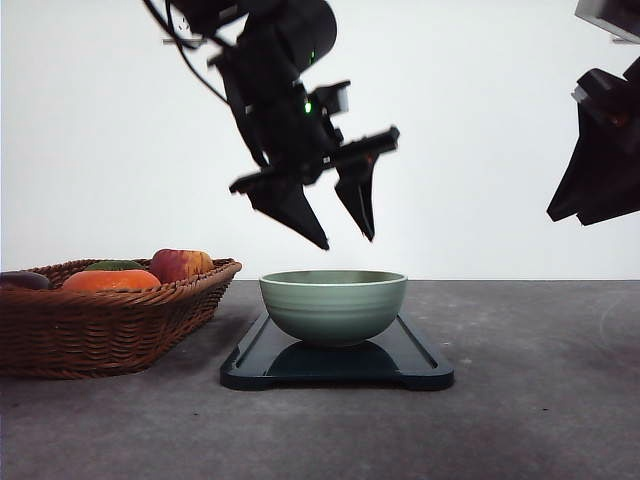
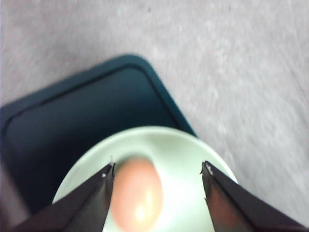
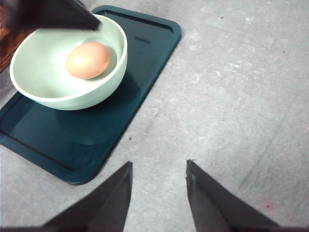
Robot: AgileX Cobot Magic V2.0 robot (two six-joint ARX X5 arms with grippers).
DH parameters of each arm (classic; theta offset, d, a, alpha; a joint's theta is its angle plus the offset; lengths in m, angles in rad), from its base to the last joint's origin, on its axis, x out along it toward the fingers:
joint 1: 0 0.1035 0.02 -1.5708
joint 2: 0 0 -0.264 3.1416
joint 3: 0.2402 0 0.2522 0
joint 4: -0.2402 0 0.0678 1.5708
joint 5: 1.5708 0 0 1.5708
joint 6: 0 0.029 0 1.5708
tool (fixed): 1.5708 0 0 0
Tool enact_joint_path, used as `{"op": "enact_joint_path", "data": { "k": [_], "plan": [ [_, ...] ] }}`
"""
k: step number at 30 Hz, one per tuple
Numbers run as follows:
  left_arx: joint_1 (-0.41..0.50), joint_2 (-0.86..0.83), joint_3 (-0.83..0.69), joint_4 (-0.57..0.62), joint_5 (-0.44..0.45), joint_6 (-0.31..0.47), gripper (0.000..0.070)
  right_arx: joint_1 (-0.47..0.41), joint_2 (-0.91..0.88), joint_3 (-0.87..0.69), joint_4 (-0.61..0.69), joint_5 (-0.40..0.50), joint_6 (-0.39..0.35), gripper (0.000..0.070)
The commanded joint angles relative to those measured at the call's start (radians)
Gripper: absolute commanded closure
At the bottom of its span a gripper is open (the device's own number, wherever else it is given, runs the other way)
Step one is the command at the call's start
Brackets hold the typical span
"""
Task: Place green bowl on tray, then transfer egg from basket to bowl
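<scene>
Dark tray (image 1: 420,365) on the counter (image 1: 540,400) carries the green bowl (image 1: 333,305), the egg (image 3: 88,60) inside it. Left claw (image 1: 340,235) hangs just above, jaws apart and empty; right claw (image 3: 157,193), parted, waits aside. Basket (image 1: 110,325) sits left.

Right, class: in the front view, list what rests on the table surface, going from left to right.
Brown woven wicker basket holding fruit → pale sage-green ceramic bowl, sitting on the flat dark rectangular plastic tray.
</scene>
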Motion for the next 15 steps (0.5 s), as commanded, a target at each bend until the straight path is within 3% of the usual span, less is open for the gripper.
{"op": "enact_joint_path", "data": {
  "k": [1,8,15],
  "plan": [
    [0.005,0.001,0.031,-0.062,0.002,-0.007,0.0347,0.003,0.006,0.001,0.010,0.000,0.009,0.0488],
    [0.024,-0.078,0.016,-0.206,0.002,0.001,0.0349,0.003,0.006,0.001,0.011,0.000,0.009,0.0488],
    [0.020,-0.234,-0.165,-0.126,0.001,0.005,0.0349,0.003,0.006,0.001,0.010,0.000,0.009,0.0488]
  ]
}}
